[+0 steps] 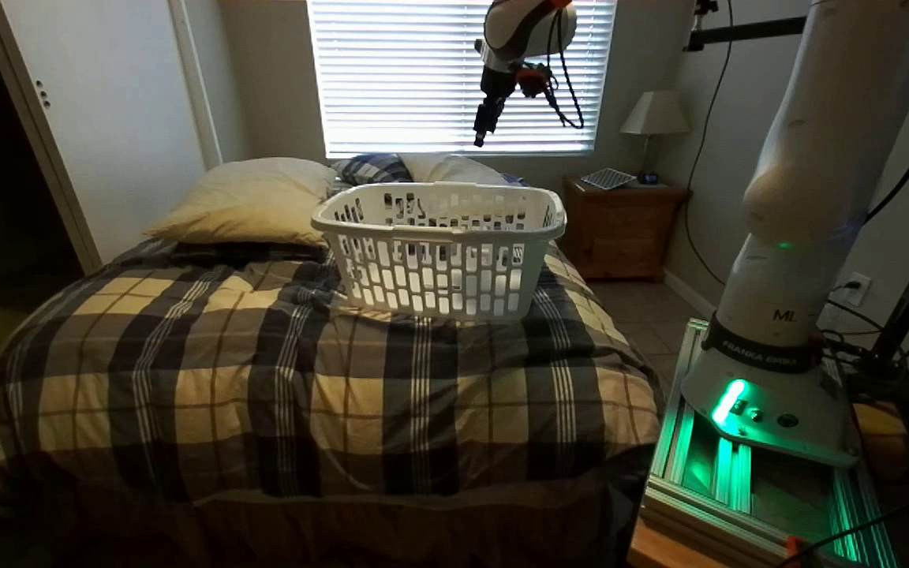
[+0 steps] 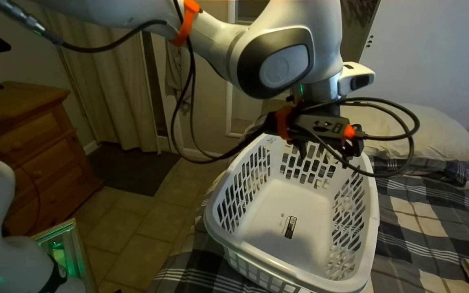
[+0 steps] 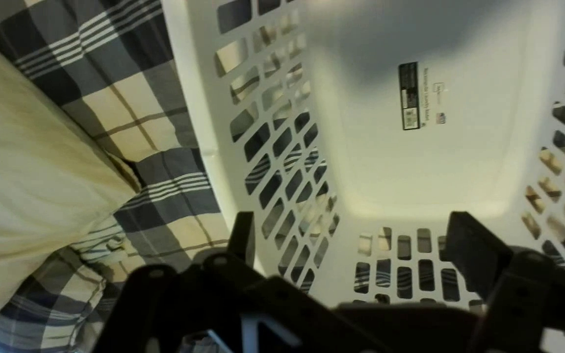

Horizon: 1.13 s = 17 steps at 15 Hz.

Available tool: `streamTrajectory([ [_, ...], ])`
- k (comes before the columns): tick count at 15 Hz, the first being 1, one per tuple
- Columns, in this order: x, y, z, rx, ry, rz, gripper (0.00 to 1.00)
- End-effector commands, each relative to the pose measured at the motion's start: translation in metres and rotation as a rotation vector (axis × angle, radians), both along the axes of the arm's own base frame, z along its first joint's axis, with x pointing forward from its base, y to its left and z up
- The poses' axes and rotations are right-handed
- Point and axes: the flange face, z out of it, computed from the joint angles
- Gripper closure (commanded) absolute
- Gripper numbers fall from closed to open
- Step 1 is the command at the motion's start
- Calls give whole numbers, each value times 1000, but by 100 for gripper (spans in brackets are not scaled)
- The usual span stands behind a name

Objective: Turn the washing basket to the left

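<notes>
Black angular gripper fingers [image 3: 476,252] hang spread in the wrist view above the white rectangular plastic washing basket [image 3: 459,162], which a one-sided tug could tip on the soft cream-and-dark plaid bedspread [image 1: 375,410] below them in an exterior view, a brown boxy wooden dresser [image 2: 35,138] well apart from them in an exterior view.

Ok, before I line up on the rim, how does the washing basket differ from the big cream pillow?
Look: the washing basket is white with slotted sides; the cream pillow is unpierced, yellowish cloth.
Shape: the washing basket is open-topped and stiff-looking, its walls tapering downward; the cream pillow is closed, plump and soft-looking.
Pose: the washing basket stands on its base; the cream pillow lies down.
Shared: both rest on the bed.
</notes>
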Motion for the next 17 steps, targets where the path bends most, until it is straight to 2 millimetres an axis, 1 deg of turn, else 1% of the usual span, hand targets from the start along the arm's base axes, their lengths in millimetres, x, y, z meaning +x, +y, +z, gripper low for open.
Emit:
streamTrajectory([
  [1, -21, 33, 11, 56, 47, -23, 0],
  [6, -19, 65, 23, 76, 14, -43, 0],
  [11, -13, 86, 30, 93, -19, -79, 0],
  [12, -6, 78, 25, 86, -3, -62, 0],
  [14, -6, 82, 27, 90, -7, -66, 0],
  [17, -6, 83, 27, 91, -9, -69, 0],
])
